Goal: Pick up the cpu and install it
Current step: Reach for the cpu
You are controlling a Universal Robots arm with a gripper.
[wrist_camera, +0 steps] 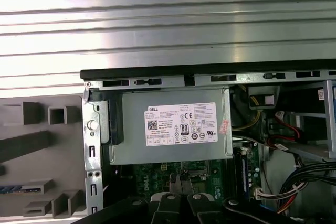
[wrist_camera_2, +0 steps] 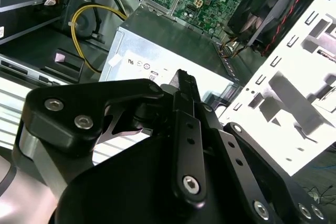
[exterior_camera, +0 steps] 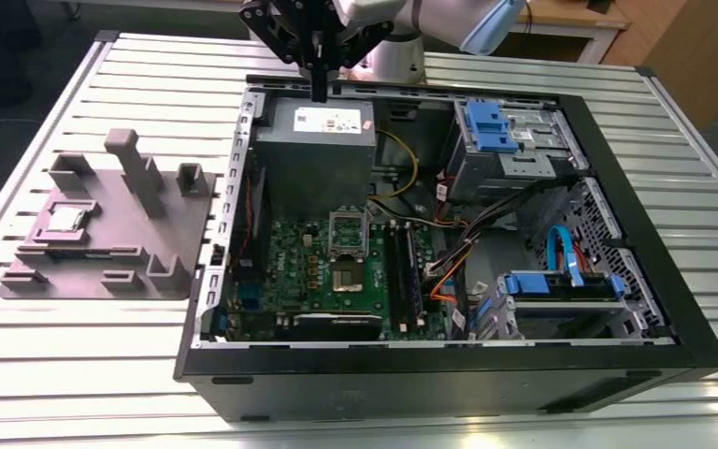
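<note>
Tool (exterior_camera: pixel 321 94) above power-supply box (exterior_camera: pixel 315 145)

Pretty sure this was a robotics lab or test workshop, not anybody's office or home. The worktop (exterior_camera: pixel 85 374) was made of ribbed aluminium slats, the kind you bolt rigs onto, and my own arm base (exterior_camera: pixel 396 58) stood right on its far edge. A desktop computer case (exterior_camera: pixel 434 379) lay on its side with the panel off, so the motherboard (exterior_camera: pixel 334 271) and all the cabling were exposed. Beside it, on the exterior view's left, sat a grey moulded fixture (exterior_camera: pixel 122 215) with slots and posts for holding parts. My black pincer (exterior_camera: pixel 319 94) hung over the case. Behind the worktop was some plain wooden furniture (exterior_camera: pixel 677 47).
</note>
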